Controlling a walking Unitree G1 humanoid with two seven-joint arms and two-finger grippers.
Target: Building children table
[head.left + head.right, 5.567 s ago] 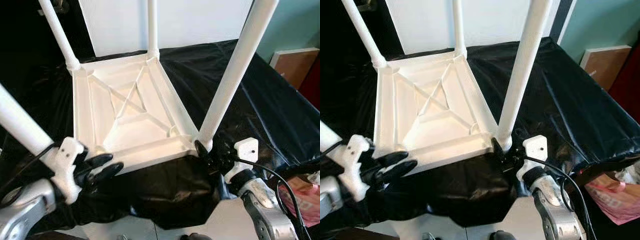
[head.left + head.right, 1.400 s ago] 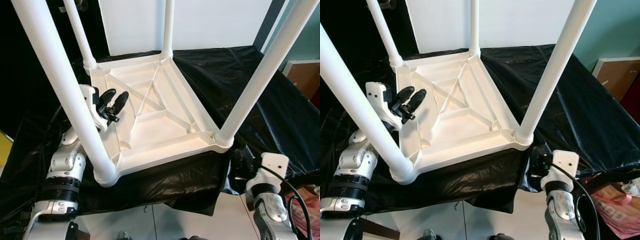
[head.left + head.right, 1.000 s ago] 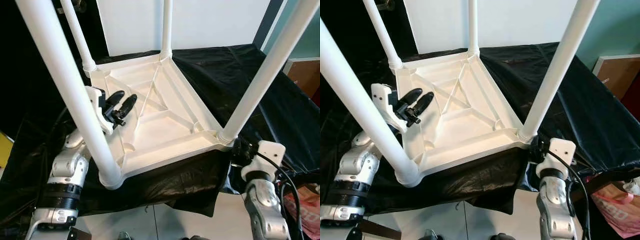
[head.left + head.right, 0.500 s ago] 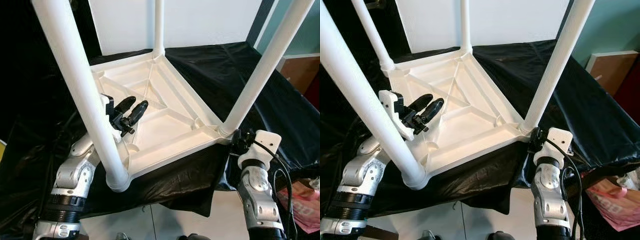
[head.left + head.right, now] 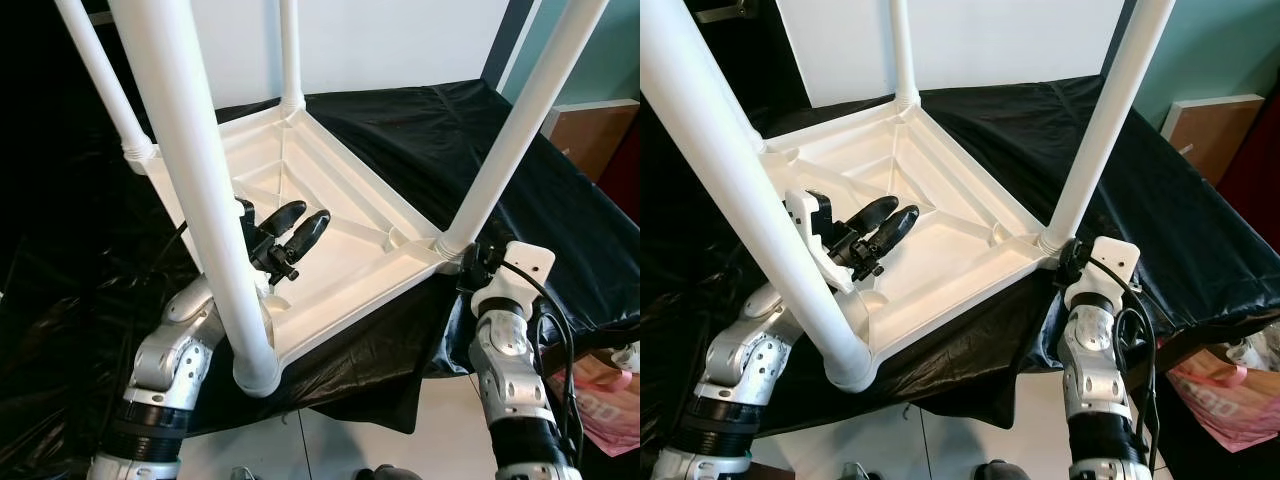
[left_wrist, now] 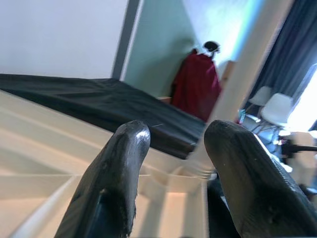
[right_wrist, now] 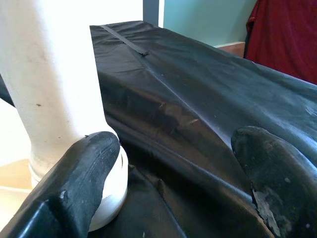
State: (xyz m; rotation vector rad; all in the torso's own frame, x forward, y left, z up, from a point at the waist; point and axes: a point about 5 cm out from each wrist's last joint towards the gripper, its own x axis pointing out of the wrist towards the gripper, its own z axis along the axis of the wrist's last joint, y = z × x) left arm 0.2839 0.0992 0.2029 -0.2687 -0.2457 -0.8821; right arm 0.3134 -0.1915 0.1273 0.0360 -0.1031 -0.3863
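The white children's table (image 5: pixel 345 235) lies upside down on a black-covered surface, its legs pointing up. My left gripper (image 5: pixel 305 215) hovers open over the ribbed underside, just past the near left leg (image 5: pixel 215 200), with nothing between its fingers (image 6: pixel 119 168). My right gripper (image 5: pixel 470 262) is at the near right corner, by the foot of the near right leg (image 5: pixel 510 130). It is open, and one finger (image 7: pixel 84 173) rests against that leg's collar (image 7: pixel 111 191). The leg stands beside the fingers, not between them.
Black cloth (image 5: pixel 420 130) covers the support and hangs over its front edge. A white panel (image 5: pixel 400 40) stands behind. A brown board (image 5: pixel 600 125) leans at the right, and a pink bag (image 5: pixel 610 415) lies on the floor at lower right. Pale floor (image 5: pixel 330 445) shows below.
My left gripper has reached further in over the table's underside, toward its middle. My right gripper is still at the near right leg's foot. The table has also turned.
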